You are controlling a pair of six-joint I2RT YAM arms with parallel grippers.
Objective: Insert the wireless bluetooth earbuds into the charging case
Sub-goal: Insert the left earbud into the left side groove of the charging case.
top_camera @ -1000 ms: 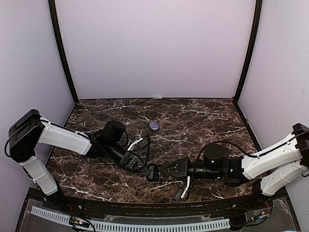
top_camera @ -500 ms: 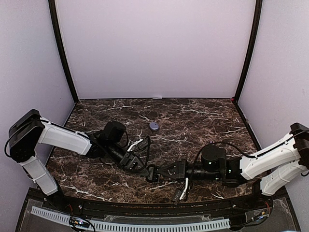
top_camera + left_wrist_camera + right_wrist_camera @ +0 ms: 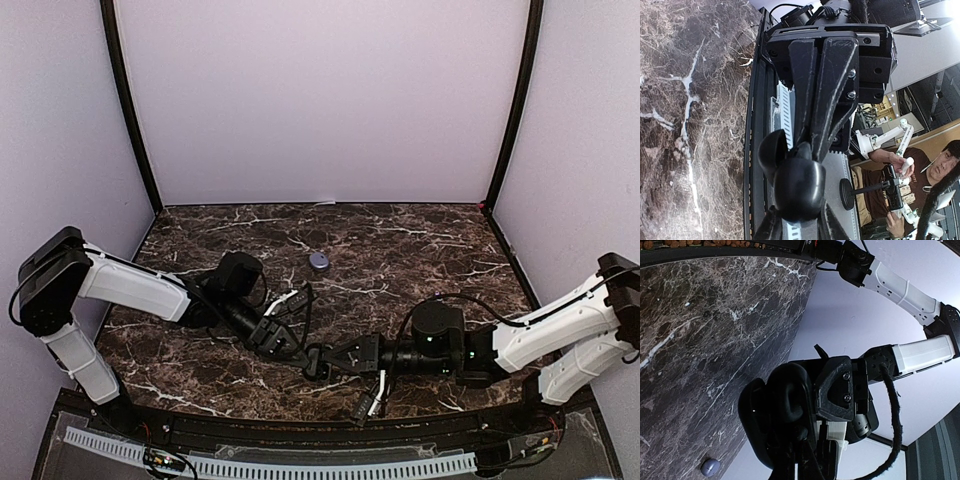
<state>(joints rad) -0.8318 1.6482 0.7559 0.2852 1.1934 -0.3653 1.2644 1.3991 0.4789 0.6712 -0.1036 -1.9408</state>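
Note:
A black charging case (image 3: 314, 362) hangs open just above the table near its front edge, between my two grippers. My left gripper (image 3: 304, 357) is shut on its body. In the left wrist view the case (image 3: 797, 187) fills the space between my fingers, its lid (image 3: 771, 150) swung to the left. My right gripper (image 3: 328, 361) meets it from the right, fingers pinched together on a small black earbud (image 3: 804, 432) at the case's open cavity (image 3: 790, 390). The bud is dark against dark and hard to make out. Both gripper tips touch the case.
A small bluish-purple pebble-shaped object (image 3: 319, 261) lies alone on the marble table toward the back centre; it also shows in the right wrist view (image 3: 710, 467). A white bracket sticks out under the right wrist (image 3: 378, 385). Black frame posts and pale walls enclose the table.
My right arm has pushed a little leftward, its gripper staying shut. The left gripper has held the case nearly still.

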